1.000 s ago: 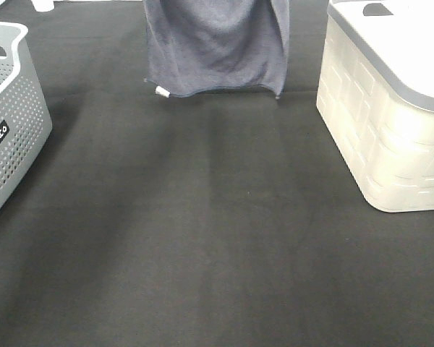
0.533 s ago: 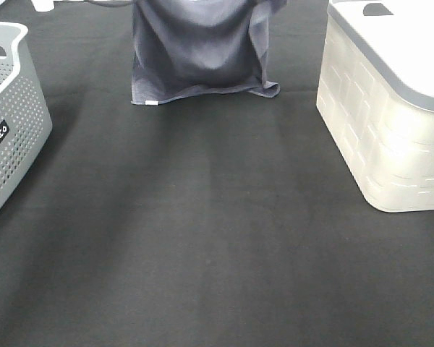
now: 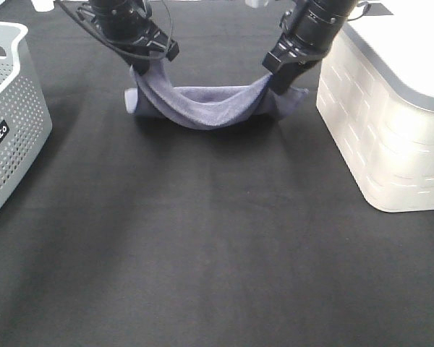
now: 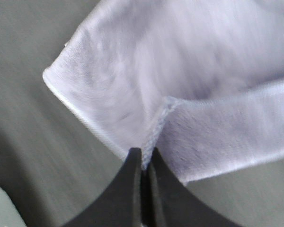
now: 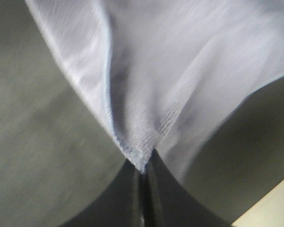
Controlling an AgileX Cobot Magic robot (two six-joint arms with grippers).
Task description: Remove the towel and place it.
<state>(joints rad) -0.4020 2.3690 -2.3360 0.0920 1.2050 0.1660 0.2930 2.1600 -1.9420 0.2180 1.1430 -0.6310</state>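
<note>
A soft grey-purple terry towel (image 3: 210, 105) sits at the far middle of a black cloth-covered table (image 3: 202, 253). It hangs like a shallow hammock between two black robot arms. Its top edge sags in the centre, and its lower folds lie bunched on the table surface.

The left end effector (image 3: 143, 69) comes down from the top left of the high view and is clamped on the towel's left upper corner. In the left wrist view, its two dark fingers (image 4: 132, 189) are pressed almost together, with only a thin sliver between them. A stitched hem of the towel (image 4: 189, 71) is pinched at their tips.

The right end effector (image 3: 279, 78) reaches down from the top right and grips the towel's right upper corner. In the right wrist view, its fingers (image 5: 161, 198) are likewise closed to a narrow slit. A hemmed point of the cloth (image 5: 180, 66) is caught between them. Both wrist views are blurred.

A grey perforated plastic basket (image 3: 11, 130) stands at the left edge of the table, well apart from the towel. A pale, translucent plastic bin with a grey-rimmed white lid (image 3: 390, 137) stands at the right. The towel's right end lies near the bin's wall. Whether they touch cannot be told.
</note>
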